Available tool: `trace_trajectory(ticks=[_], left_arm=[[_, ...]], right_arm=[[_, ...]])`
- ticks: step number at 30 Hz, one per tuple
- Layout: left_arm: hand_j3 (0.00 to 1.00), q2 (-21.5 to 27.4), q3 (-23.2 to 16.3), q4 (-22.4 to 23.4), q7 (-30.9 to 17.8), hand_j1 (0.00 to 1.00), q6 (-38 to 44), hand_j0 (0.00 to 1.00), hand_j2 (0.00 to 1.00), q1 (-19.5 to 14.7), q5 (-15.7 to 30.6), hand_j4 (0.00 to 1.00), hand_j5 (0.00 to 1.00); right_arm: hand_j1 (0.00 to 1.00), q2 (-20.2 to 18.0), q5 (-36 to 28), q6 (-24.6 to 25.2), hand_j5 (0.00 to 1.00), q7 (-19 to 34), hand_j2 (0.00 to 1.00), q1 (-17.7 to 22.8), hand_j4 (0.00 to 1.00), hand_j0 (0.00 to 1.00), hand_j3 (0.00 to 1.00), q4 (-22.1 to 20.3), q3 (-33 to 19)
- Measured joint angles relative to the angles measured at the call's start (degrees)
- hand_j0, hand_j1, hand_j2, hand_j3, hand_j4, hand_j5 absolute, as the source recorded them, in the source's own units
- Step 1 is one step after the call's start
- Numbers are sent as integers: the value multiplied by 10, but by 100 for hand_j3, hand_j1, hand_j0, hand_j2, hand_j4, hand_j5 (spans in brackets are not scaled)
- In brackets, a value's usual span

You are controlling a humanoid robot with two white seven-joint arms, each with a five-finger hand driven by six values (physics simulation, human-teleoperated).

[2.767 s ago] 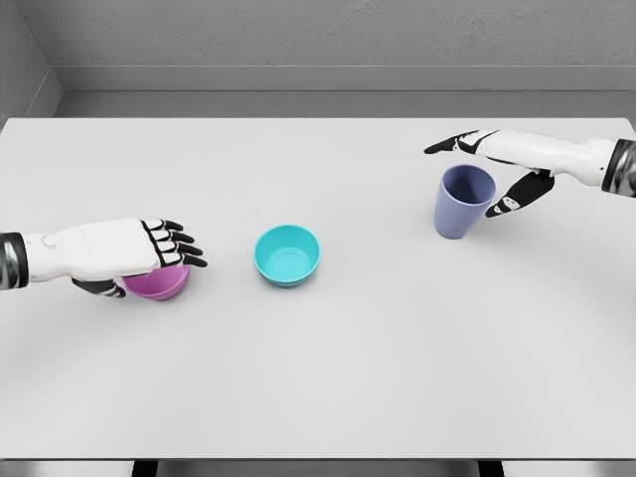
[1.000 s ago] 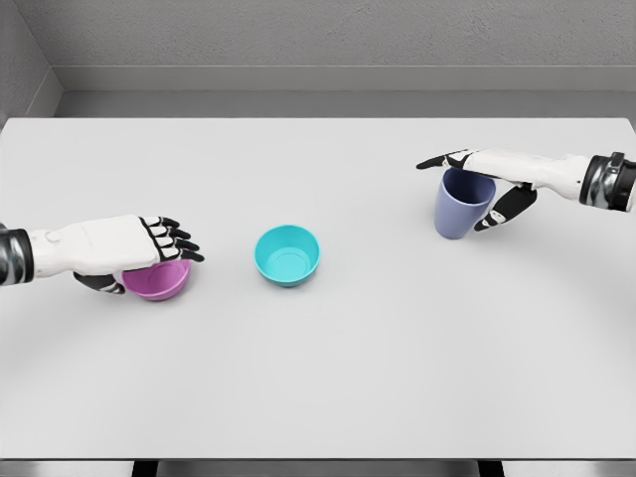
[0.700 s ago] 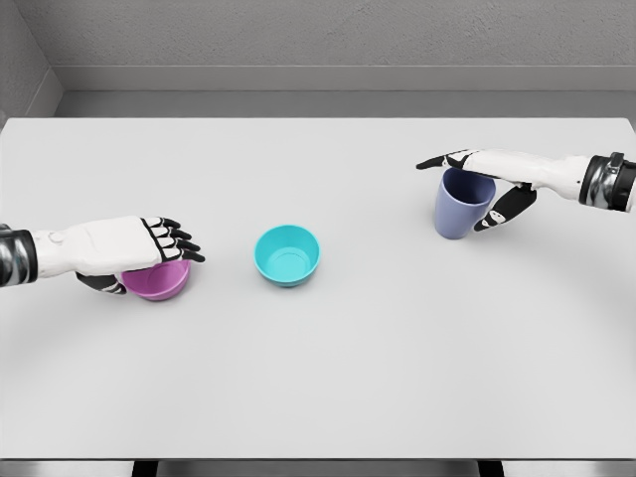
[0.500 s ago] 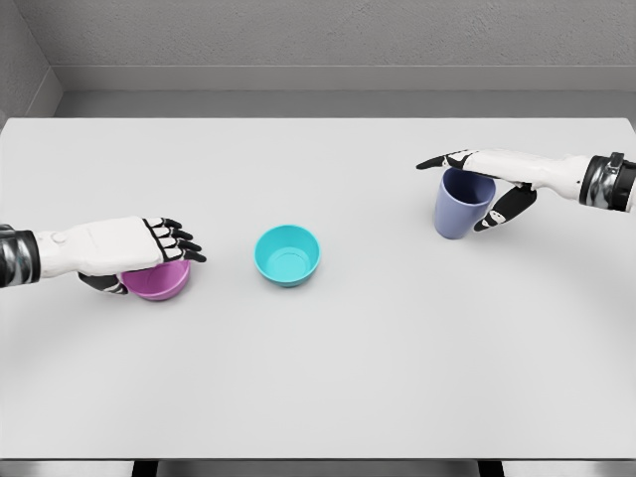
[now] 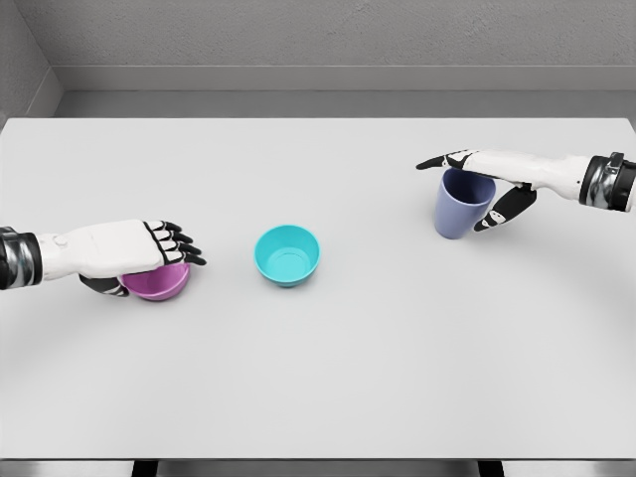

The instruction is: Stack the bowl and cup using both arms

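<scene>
A purple bowl (image 5: pixel 159 281) sits at the left of the white table (image 5: pixel 358 378). My left hand (image 5: pixel 151 264) lies over it, fingers (image 5: pixel 179 243) stretched across its top and thumb (image 5: pixel 103 286) at its near-left side, not clamped. A teal bowl (image 5: pixel 287 254) stands upright and untouched in the middle. At the right stands a blue-violet cup (image 5: pixel 455 214). My right hand (image 5: pixel 463 191) straddles it, with the fingers (image 5: pixel 442 159) reaching over its rim and the thumb (image 5: pixel 505 209) just beside its right wall. The cup rests on the table.
Behind the table's far edge is a grey wall (image 5: pixel 318 40). The table's front edge runs along the bottom of the view.
Since 2.8 s ago my right hand has come in closer around the cup. My left arm has stayed over the purple bowl. Nothing visibly moved in the last second.
</scene>
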Motion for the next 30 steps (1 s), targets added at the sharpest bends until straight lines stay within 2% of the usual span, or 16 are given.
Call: trace_trajectory(ticks=[5,11,16,19,21,24,30], left_arm=[[89,1,0,1,0,89,0,89,89,1,0,89,89],[89,1,2,-1,0,89,0,89,89,-4,0,89,89],[89,1,5,-5,0,89,0,89,89,-8,1,89,89],[89,2,5,-7,0,89,0,89,89,-14,1,89,89],[89,2,5,-8,0,89,0,89,89,-17,1,89,89],[89,2,5,-11,0,89,0,89,89,-22,1,89,89],[89,2,4,-19,0,89,0,89,89,-30,-2,89,89]], right_arm=[[99,0,0,0,99,0,99,0,99,99,99,0,0],[90,-1,0,0,90,0,90,0,90,90,90,0,0],[76,0,0,0,76,0,76,0,76,76,76,0,0],[64,-1,-1,0,64,0,64,-1,64,64,64,0,0],[60,-1,-1,0,60,0,60,-4,60,60,60,0,0],[57,-1,-1,0,57,0,57,-4,57,57,57,0,0],[58,-3,1,-1,58,-1,58,-4,58,58,58,0,0]])
